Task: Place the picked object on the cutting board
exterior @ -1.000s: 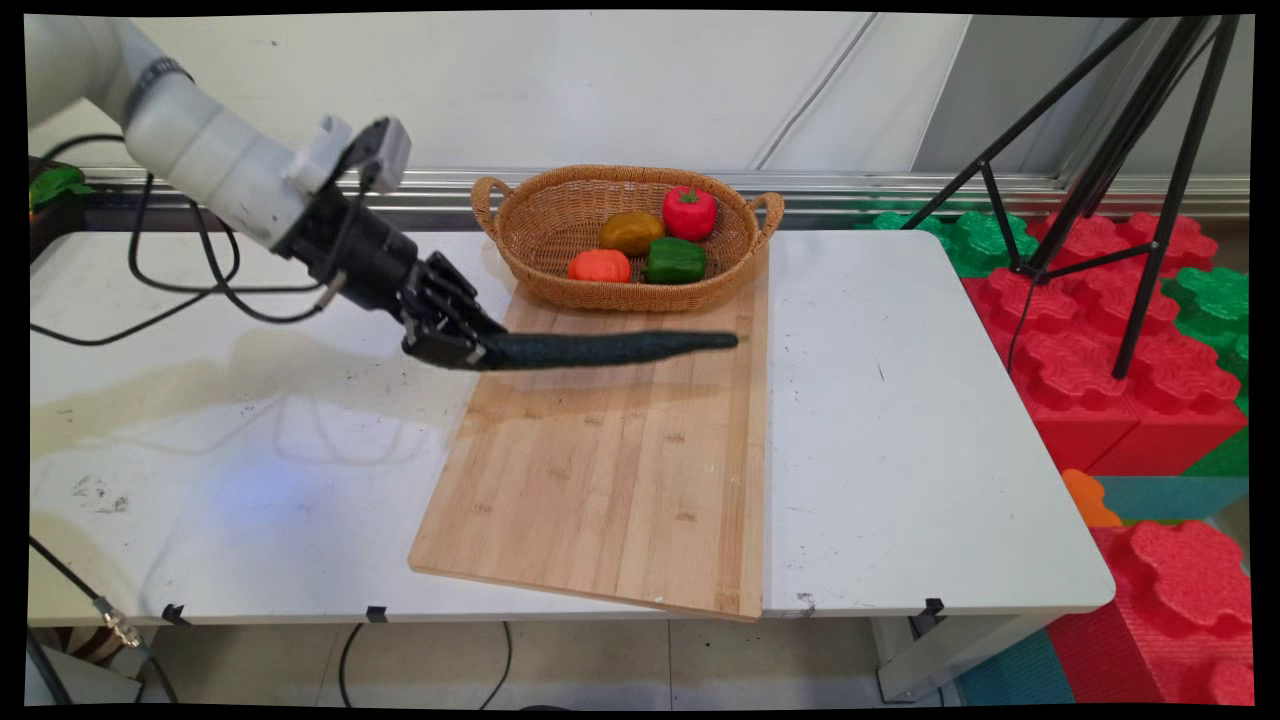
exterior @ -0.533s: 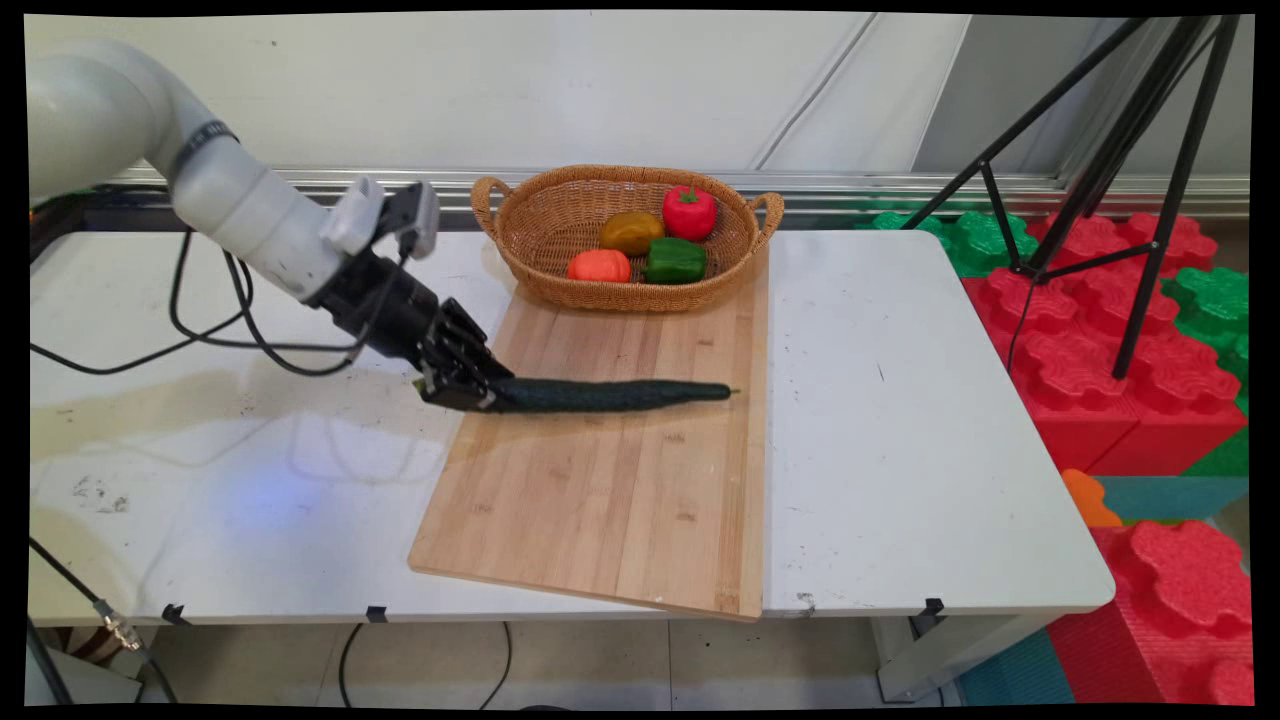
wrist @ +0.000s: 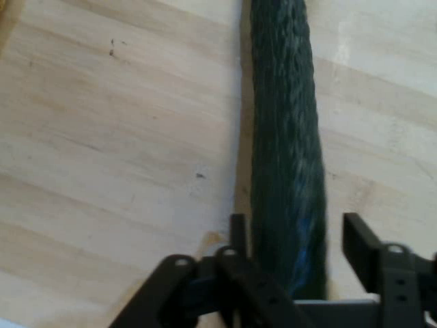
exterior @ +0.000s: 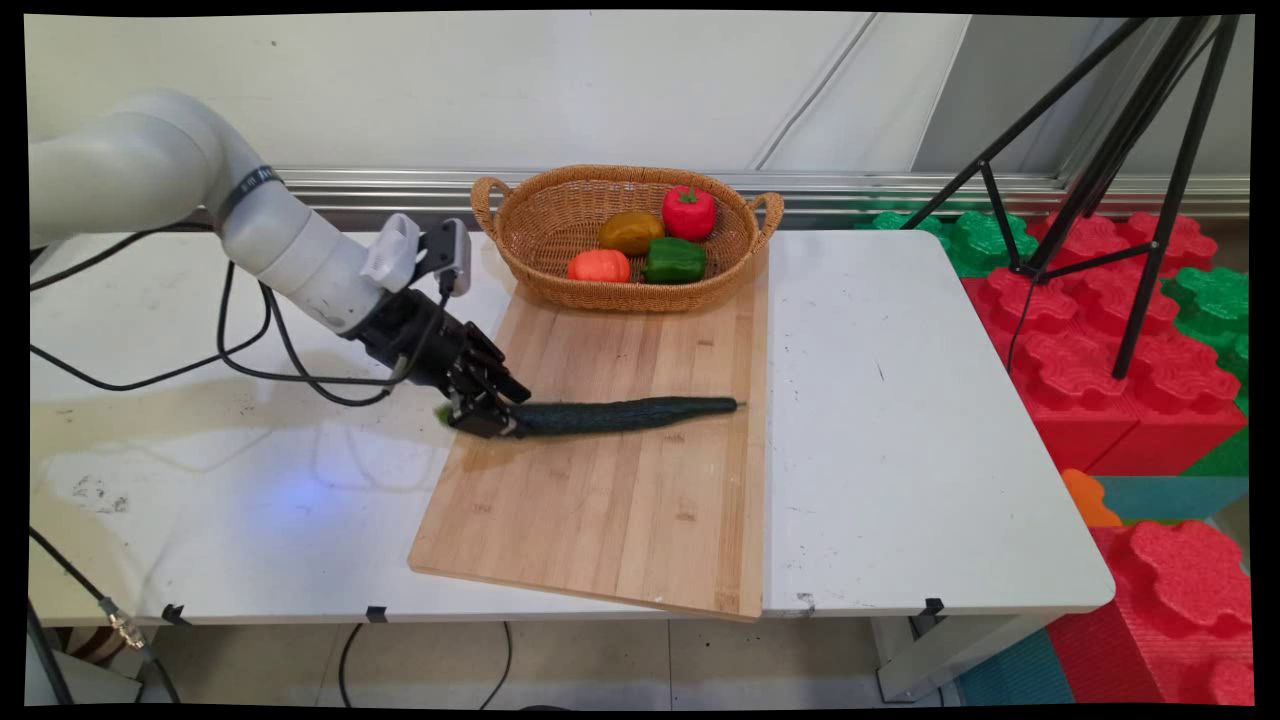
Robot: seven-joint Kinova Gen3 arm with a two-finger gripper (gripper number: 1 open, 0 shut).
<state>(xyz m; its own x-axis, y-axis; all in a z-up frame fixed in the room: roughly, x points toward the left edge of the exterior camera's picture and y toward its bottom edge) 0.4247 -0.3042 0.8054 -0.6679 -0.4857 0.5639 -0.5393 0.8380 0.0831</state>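
The end effector (exterior: 487, 418) straddles the cucumber's (exterior: 625, 414) stem end; one finger (wrist: 356, 236) seems slightly clear of it. Ahead, the cucumber lies along the cutting board (exterior: 610, 520).

Robot lab: tripod (exterior: 1120, 150), foam blocks (exterior: 1090, 330).

The white jointed robot arm (exterior: 290, 260) reaches in from the left, sloping down and to the right, its black two-finger gripper (exterior: 498, 422) set low and pointing right, fingers (wrist: 237, 232) parted
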